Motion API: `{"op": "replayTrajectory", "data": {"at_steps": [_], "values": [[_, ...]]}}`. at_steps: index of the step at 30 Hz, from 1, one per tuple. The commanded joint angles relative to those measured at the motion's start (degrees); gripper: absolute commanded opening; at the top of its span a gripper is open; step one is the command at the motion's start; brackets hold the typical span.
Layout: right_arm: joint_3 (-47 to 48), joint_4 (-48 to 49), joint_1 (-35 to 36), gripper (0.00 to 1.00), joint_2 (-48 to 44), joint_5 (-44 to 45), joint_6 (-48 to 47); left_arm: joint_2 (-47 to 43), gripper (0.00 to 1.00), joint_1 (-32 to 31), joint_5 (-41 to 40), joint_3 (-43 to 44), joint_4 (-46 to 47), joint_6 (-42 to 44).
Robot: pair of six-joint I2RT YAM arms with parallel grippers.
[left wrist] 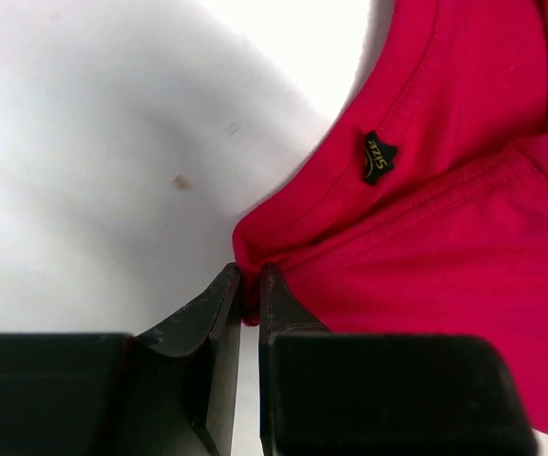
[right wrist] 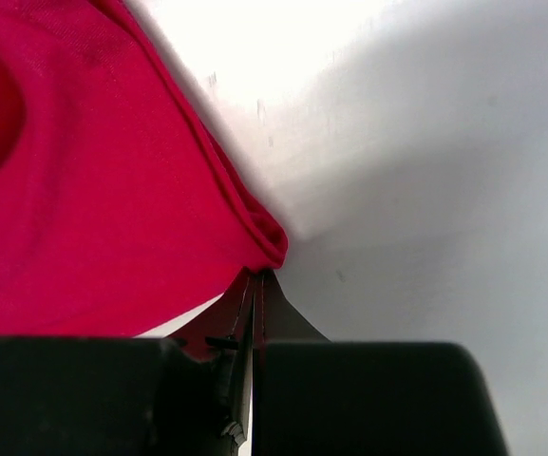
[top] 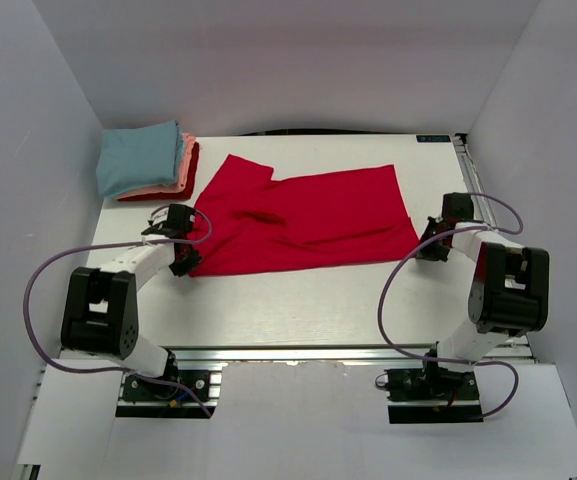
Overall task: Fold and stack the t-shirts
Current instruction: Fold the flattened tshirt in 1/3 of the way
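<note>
A: Nearest to the camera, at the bottom of the top view, stand the left arm (top: 98, 310) and the right arm (top: 508, 290), at the near edge of the white table (top: 298, 310). Where is the red shirt (top: 298, 225)?

B: It lies folded in half in the middle of the frame, a little wrinkled, with one sleeve pointing to the upper left.

A: And the left gripper (top: 184, 258)?

B: It sits at the left edge of that shirt. The wrist view shows its black fingers (left wrist: 212, 313) almost pressed together, with a corner of red cloth pinched between them. A small black label (left wrist: 378, 157) is on the seam above.

A: What about the right gripper (top: 423, 250)?

B: It is at the lower right corner of the shirt. Its fingers (right wrist: 288, 323) are pressed together on the tip of that corner.

A: Are other shirts visible?

B: Yes, a folded stack in the upper left of the top view: a light blue shirt (top: 140, 160) on top, a pink shirt (top: 185, 160) under it, and a folded red one (top: 194, 168) at the bottom.
</note>
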Motion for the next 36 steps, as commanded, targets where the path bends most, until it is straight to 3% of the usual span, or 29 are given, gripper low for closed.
{"op": "replayTrajectory", "data": {"at_steps": [1, 22, 23, 25, 26, 28, 29, 30, 31, 36], "values": [[-3.1, -6.6, 0.0, 0.0, -3.3, 0.4, 0.2, -4.1, 0.0, 0.4, -3.4, -1.1, -4.5, 0.7], [-12.9, -23.5, 0.1, 0.0, -23.8, 5.4, 4.5, -21.9, 0.0, 0.4, -2.5, -7.4, -16.1, 1.5], [-12.5, -24.4, 0.1, 0.0, -23.9, 5.5, 4.5, -22.2, 0.04, 0.4, -3.1, -7.2, -17.6, 1.6], [-12.1, -25.9, 0.1, 0.14, -24.6, 5.4, 4.9, -22.5, 0.2, 0.4, -4.3, -7.4, -18.6, 1.7], [-12.0, -26.3, 0.1, 0.26, -24.8, 5.2, 4.9, -22.6, 0.37, 0.4, -4.1, -7.5, -18.6, 1.5], [-11.9, -27.0, 0.1, 0.51, -25.7, 5.4, 5.0, -23.0, 0.54, 0.4, -3.7, -7.6, -18.3, 1.1], [-11.6, -27.2, 0.1, 0.59, -26.1, 5.6, 5.1, -23.0, 0.62, 0.4, -4.2, -7.4, -18.6, 0.8], [-11.0, -27.5, 0.1, 0.7, -26.4, 6.8, 5.1, -22.9, 0.65, 0.4, -4.9, -7.2, -18.7, 0.7], [-10.5, -27.7, 0.1, 0.75, -26.9, 7.4, 4.9, -22.8, 0.67, 0.4, -5.4, -6.8, -18.9, 0.7], [-2.9, -28.1, 0.2, 0.82, -28.6, 7.6, 2.6, -21.9, 0.7, 0.4, -7.5, -2.3, -19.6, 0.0]]}}
